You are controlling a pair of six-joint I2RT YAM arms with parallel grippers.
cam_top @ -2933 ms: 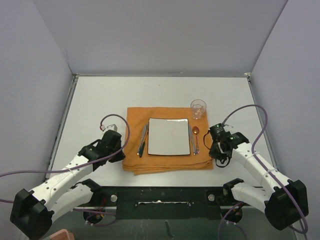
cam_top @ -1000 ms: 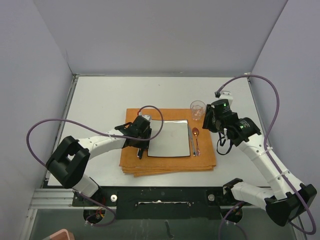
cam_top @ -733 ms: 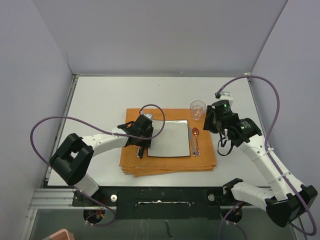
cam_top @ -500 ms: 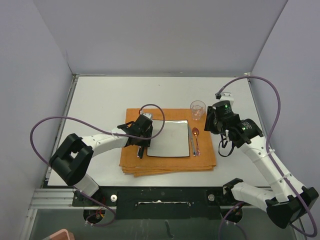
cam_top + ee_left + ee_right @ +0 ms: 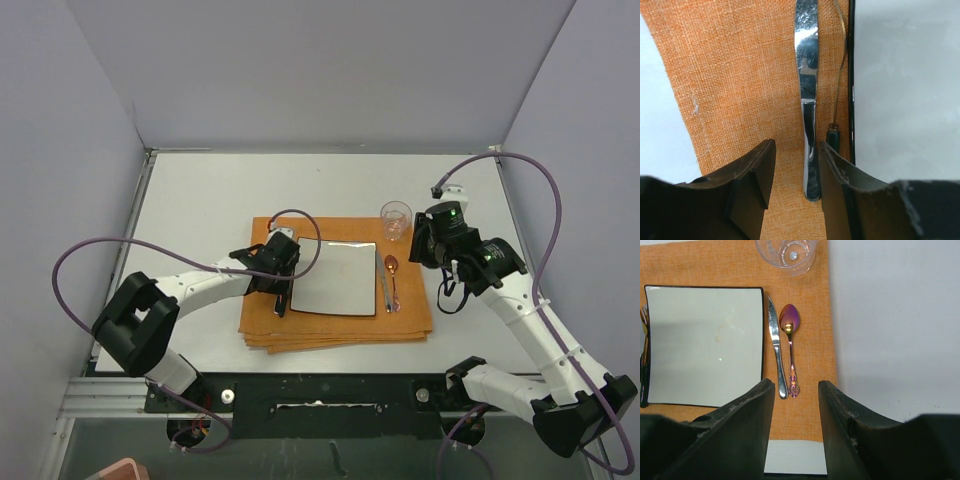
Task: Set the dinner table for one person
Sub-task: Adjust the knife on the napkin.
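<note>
On the white dinner table lies an orange cloth with a square white plate on it. Left of the plate lie a silver knife and a thin dark-handled utensil. My left gripper is open low over the cloth, its fingers on either side of that knife's handle end without pinching it. Right of the plate lie a second knife and a coppery spoon, with a glass beyond them. My right gripper hangs open and empty above the cloth's right edge.
Grey walls close the table in at the back and on both sides. Bare tabletop lies right of the cloth, and more lies left of it. Purple cables loop off both arms.
Since the earliest frame both arms have reached in from near the front edge, and the cloth has shifted a little. Over the last second the left gripper and plate only edged slightly left.
</note>
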